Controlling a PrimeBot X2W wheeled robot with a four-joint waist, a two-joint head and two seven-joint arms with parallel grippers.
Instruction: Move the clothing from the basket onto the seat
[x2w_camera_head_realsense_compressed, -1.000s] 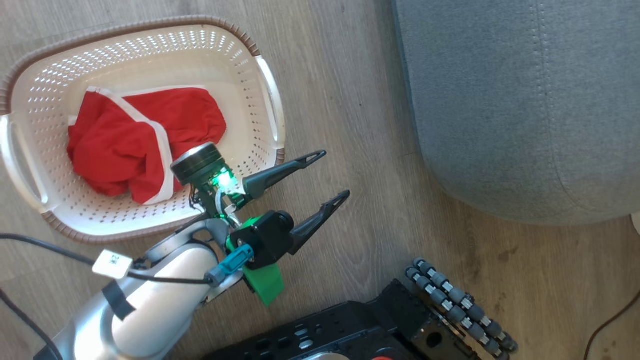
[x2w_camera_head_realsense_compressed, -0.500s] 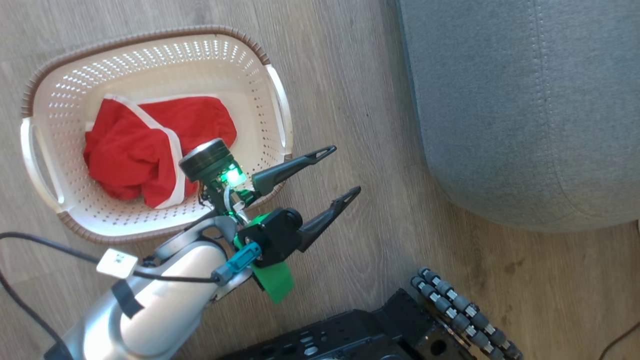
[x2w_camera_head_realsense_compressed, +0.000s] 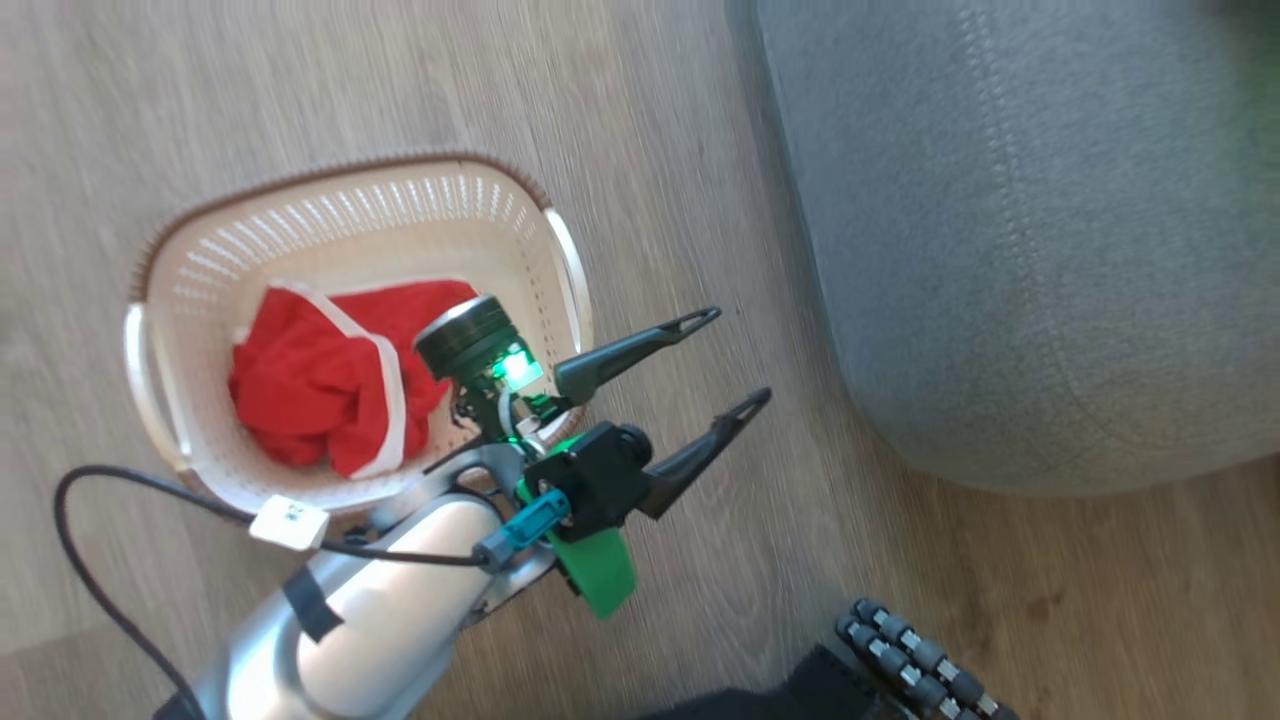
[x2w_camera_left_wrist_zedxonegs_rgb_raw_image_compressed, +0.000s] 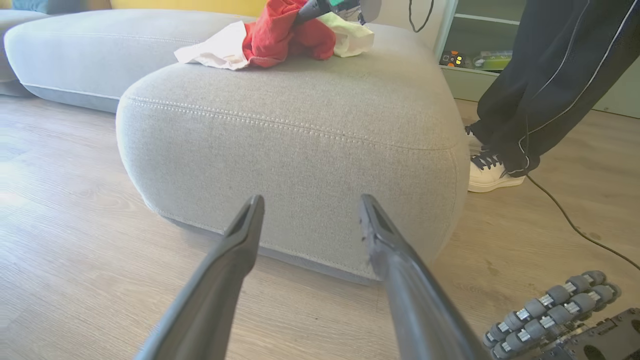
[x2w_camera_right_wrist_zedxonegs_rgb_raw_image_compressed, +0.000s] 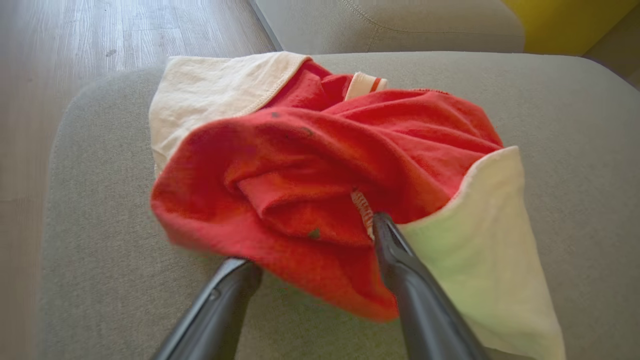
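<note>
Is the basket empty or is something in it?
Not empty: a crumpled red garment with white trim lies inside the basket.

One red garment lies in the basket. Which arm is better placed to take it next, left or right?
Probably left. The left pincer hangs open beside the basket, near the garment; the right pincer is at the seat, by the other garment.

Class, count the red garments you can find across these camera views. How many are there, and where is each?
2. The first garment lies crumpled in the basket; the second garment lies on the grey seat. Folds could hide another.
</note>
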